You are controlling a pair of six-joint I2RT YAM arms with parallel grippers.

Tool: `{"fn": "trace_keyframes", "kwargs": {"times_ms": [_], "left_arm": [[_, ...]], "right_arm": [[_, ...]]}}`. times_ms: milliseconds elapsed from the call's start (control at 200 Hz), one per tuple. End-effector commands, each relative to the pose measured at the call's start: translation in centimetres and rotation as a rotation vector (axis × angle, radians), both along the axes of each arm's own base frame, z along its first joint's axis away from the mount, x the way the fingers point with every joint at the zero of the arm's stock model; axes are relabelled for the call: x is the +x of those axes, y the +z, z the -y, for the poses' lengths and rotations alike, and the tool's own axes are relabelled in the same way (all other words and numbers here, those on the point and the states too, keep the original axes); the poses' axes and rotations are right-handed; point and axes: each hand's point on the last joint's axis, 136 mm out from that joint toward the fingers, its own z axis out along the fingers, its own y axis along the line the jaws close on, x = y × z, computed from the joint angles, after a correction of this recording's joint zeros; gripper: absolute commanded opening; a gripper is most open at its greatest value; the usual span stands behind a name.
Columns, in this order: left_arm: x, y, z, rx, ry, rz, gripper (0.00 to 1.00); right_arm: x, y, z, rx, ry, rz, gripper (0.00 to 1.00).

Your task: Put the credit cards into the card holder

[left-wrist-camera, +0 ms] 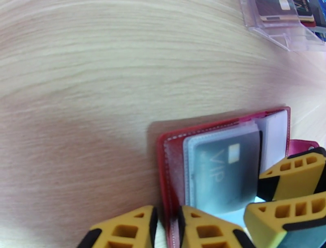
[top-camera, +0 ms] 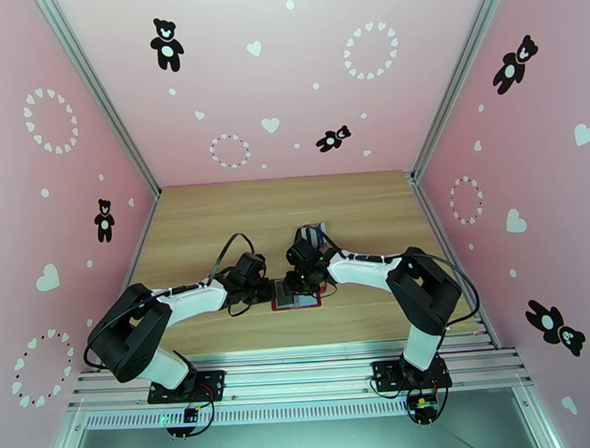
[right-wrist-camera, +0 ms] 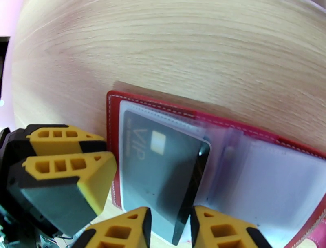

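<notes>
Fingers (right-wrist-camera: pixel 120 229) of right arm are apart over black card (right-wrist-camera: pixel 163 171) partly inside card holder (right-wrist-camera: pixel 111 122).

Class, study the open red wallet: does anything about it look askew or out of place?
Yes. In the card holder, the dark VIP card looks not fully seated: in the right wrist view its edge nearest the fold seems lifted, with a dark band beneath, and the clear sleeve above it is rumpled.
</notes>
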Motion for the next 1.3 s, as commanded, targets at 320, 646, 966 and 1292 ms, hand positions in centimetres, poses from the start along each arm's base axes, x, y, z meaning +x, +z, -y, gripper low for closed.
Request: {"fn": "trace_keyframes", "kwargs": {"times_ms": [320, 646, 966, 1292], "left_arm": [[-2.7, 0.1, -2.1, 0.038, 0.0, -0.057, 0.24], [-4.5, 0.4, -0.5, -0.008, -0.02, -0.059, 0.28], [-4.2, 0.0, 0.2, -0.001, -0.023, -0.056, 0.35], [-3.7, -0.8, 0.5, 0.012, -0.015, -0.066, 0.33]], "right_arm": [[0.3, 1.4, -0.1, 0.008, 0.001, 0.029, 0.33], [2.0, 2.0, 2.2, -0.008, -0.034, 0.043, 0.34], [3.2, 1.8, 4.3, -0.019, -0.077, 0.043, 0.4], [3.8, 1.4, 5.2, -0.025, -0.094, 0.048, 0.4]]}}
